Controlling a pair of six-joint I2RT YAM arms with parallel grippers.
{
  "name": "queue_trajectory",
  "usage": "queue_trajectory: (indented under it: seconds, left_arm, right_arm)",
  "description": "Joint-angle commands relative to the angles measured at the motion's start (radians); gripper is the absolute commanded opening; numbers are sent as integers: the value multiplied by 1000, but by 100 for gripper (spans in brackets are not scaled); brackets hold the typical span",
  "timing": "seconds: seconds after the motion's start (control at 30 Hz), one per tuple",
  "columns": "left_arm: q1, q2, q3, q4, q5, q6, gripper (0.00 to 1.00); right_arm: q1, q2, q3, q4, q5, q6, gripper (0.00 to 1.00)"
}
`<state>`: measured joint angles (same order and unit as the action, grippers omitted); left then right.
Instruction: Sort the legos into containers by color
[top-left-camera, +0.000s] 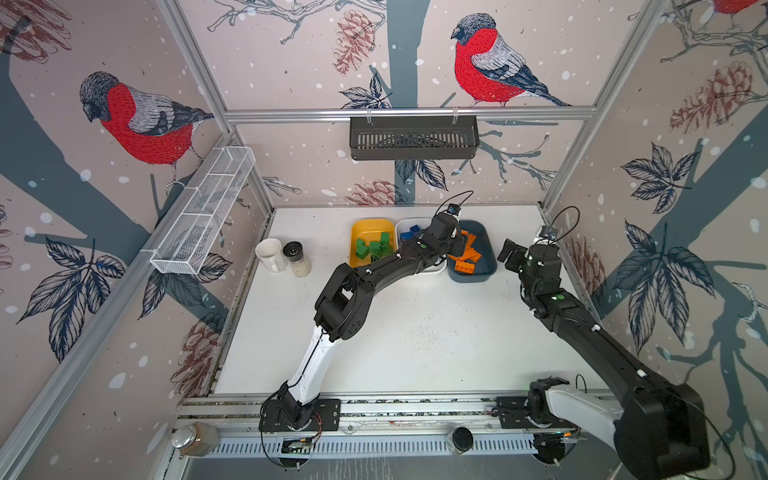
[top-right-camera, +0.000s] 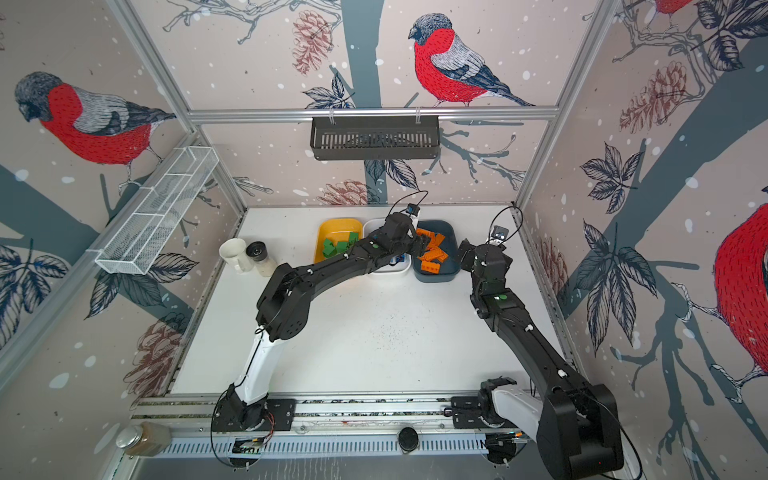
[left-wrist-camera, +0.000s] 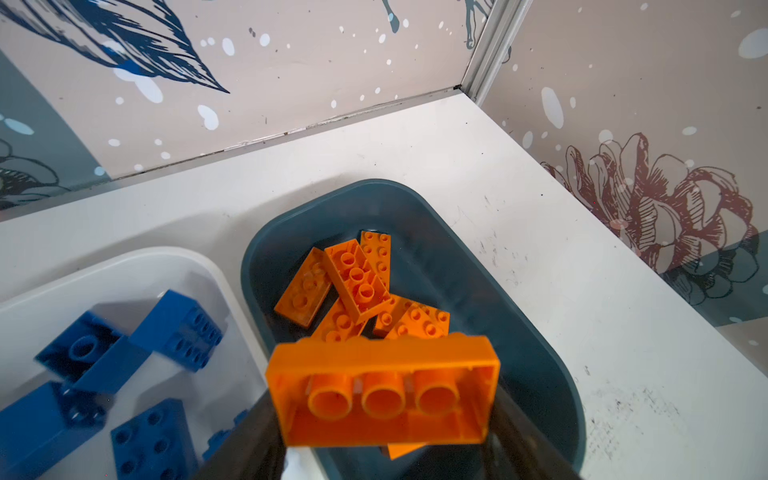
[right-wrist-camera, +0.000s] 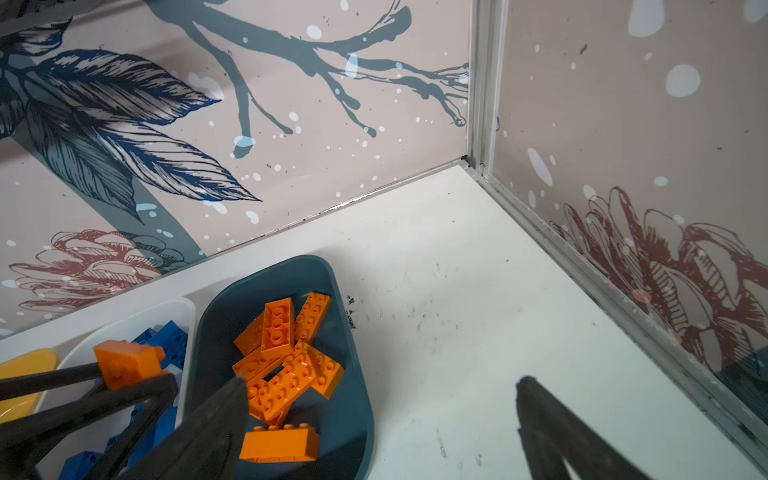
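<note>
My left gripper pinches an orange brick. Only the left wrist view shows its three underside tubes. My right gripper is spread wide.

On the bench, three tubs stand in a row along the back, close side by side: left tub, middle tub, right tub. Bricks in each. Mug, then jar, left of the row.

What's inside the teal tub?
Only orange bricks, loosely piled, show in the teal tub. Whatever lies under the pile is covered; in both top views the left arm hides one side.
</note>
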<state>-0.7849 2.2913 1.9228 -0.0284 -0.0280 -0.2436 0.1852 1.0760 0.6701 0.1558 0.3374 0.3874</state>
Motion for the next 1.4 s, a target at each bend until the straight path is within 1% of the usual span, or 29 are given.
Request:
queue_trajectory:
  seconds: [0.0, 0.1, 0.13, 0.2, 0.27, 0.4, 0.47, 0.53, 0.63, 0.73, 0.8, 0.9, 0.97, 1.1, 1.2, 1.3, 1.37]
  left_arm:
    - [8, 74, 75, 69, 22, 22, 58]
    - [15, 163, 177, 57, 96, 23, 59]
    - [13, 193, 225, 44, 142, 31, 60]
    - [12, 238, 288, 30, 245, 50, 64]
    - [8, 272, 331, 21, 310, 66, 69]
    - [2, 295, 369, -4, 322, 88, 81]
    - [1, 283, 367, -18, 302, 93, 86]
    - [2, 269, 360, -33, 284, 100, 88]
    - [4, 231, 327, -48, 286, 99, 90]
    - [6, 152, 233, -21, 266, 85, 94]
    - [10, 85, 138, 14, 249, 75, 97]
    - [21, -49, -44, 96, 230, 58, 98]
    - [33, -152, -193, 178, 211, 48, 98]
    - [62, -359, -453, 291, 147, 32, 98]
    - [94, -506, -647, 358, 74, 11, 98]
    - [127, -655, -823, 387, -39, 4, 98]
    - [147, -755, -918, 385, -161, 18, 98]
  right_arm:
    - [-18, -22, -17, 2, -22, -10, 99]
    - [-35, -26, -17, -2, -33, -24, 99]
    - [-41, -25, -14, -7, -36, -27, 99]
    - [-50, -26, -11, -13, -43, -33, 99]
    - [-60, -27, -10, -16, -50, -33, 99]
    - [-71, -28, -7, -22, -68, -33, 100]
    - [-73, -29, -6, -27, -80, -35, 99]
    - [-75, -29, -4, -34, -85, -35, 99]
    - [-75, -29, -7, -36, -87, -32, 99]
    - [-78, -27, -10, -34, -90, -26, 99]
    - [-79, -25, -12, -29, -91, -21, 99]
    - [-84, -13, -15, -22, -95, -14, 100]
    - [-85, -6, -19, -16, -92, -5, 99]
    - [-91, 2, -34, 9, -69, 19, 100]
    - [-93, 4, -59, 40, -30, 37, 99]
    - [-96, 7, -91, 73, 29, 42, 99]
    - [-98, 11, -115, 98, 75, 42, 100]
